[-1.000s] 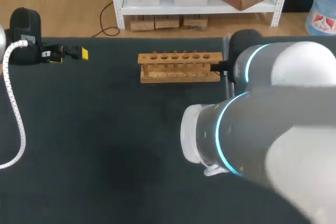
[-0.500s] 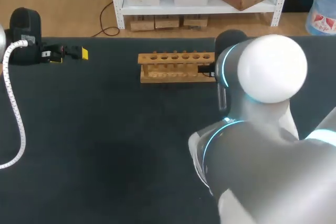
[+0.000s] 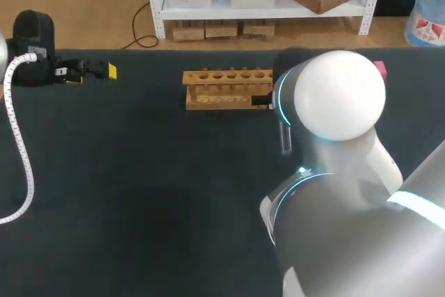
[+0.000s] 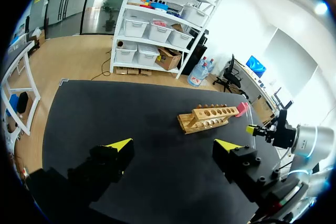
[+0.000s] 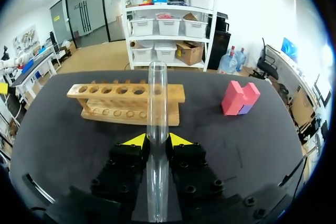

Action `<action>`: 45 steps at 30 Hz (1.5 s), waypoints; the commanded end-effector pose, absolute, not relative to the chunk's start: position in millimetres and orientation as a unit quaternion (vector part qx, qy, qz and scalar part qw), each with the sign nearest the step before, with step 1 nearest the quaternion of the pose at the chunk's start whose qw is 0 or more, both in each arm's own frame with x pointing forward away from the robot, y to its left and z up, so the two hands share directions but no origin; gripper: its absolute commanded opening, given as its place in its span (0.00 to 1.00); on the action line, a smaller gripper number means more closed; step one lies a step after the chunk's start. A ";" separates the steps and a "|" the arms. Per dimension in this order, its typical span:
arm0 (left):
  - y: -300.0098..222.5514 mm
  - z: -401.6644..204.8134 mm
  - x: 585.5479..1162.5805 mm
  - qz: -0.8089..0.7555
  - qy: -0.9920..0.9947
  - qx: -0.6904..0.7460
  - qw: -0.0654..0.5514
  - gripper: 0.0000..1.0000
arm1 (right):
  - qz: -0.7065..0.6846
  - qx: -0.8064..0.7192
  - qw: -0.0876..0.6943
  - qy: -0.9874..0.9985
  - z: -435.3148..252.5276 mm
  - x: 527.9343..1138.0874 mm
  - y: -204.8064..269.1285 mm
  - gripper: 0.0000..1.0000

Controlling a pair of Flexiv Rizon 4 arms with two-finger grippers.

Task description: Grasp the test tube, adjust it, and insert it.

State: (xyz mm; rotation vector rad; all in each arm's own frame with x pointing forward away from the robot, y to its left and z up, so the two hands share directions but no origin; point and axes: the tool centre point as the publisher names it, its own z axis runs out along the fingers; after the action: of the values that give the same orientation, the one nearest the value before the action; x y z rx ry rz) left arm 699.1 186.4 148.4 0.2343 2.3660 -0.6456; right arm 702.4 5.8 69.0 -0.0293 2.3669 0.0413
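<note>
Head view. Finds the wooden rack [image 3: 229, 88] at the far middle of the table [image 3: 139, 193], long side running left to right, holes in a row along the top. Places the test tube [image 3: 285, 137] just off the rack's right end, on the near side, as a thin clear strip running near to far below the right arm [image 3: 341, 95]. Hides that arm's fingers under the bulk of its joint. Puts the left gripper [image 3: 92, 73] at the far left edge, well apart from rack and tube. Shows a pink block [image 3: 379, 67] at the far right, behind the arm.

Left wrist view. Looks out between its own fingers, spread wide with nothing between them, across bare table. Sets the rack well ahead and somewhat right, with the pink block and the right arm beyond it.

Right wrist view. Grips the tube between both yellow tips of the right gripper [image 5: 157, 140], drawn in narrow and pinching the glass from two sides. Runs the tube's long axis straight out along the fingers, with what looks like the open mouth leading, toward the rack just ahead, roughly in line with its right-hand holes. Keeps the pink block ahead and right, apart from the rack.

Likely calls for turning the tube upright over a hole, closed end down, before lowering. Falls to the right arm, carrying the glass and much nearer the rack than the left.
</note>
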 end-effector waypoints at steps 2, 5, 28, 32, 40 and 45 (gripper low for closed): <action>185.0 149.6 699.6 -0.244 0.908 0.088 0.330 1.00 | 0.032 -0.020 0.365 0.930 62.5 704.5 7.5 0.00; 185.0 149.6 699.6 -0.244 0.908 0.088 0.330 1.00 | 0.035 -0.025 0.361 0.932 58.6 705.6 9.7 0.00; 185.0 149.6 699.6 -0.244 0.908 0.088 0.330 1.00 | 0.032 -0.023 0.329 0.943 41.3 720.1 16.4 0.00; 185.0 149.6 699.6 -0.244 0.908 0.088 0.330 1.00 | 0.029 -0.024 0.324 0.945 39.4 719.9 17.7 0.00; 185.0 149.6 699.6 -0.244 0.908 0.088 0.330 1.00 | 0.027 -0.022 0.311 0.950 34.6 720.6 18.2 0.00; 185.0 149.6 699.6 -0.244 0.908 0.088 0.330 1.00 | 0.026 -0.024 0.304 0.952 32.6 720.9 19.2 0.00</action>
State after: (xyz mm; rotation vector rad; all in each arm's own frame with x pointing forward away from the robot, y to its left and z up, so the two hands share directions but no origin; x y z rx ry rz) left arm 699.1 186.4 148.4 0.2343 2.3660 -0.6456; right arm 717.9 19.1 31.8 -0.0598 2.5031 0.0631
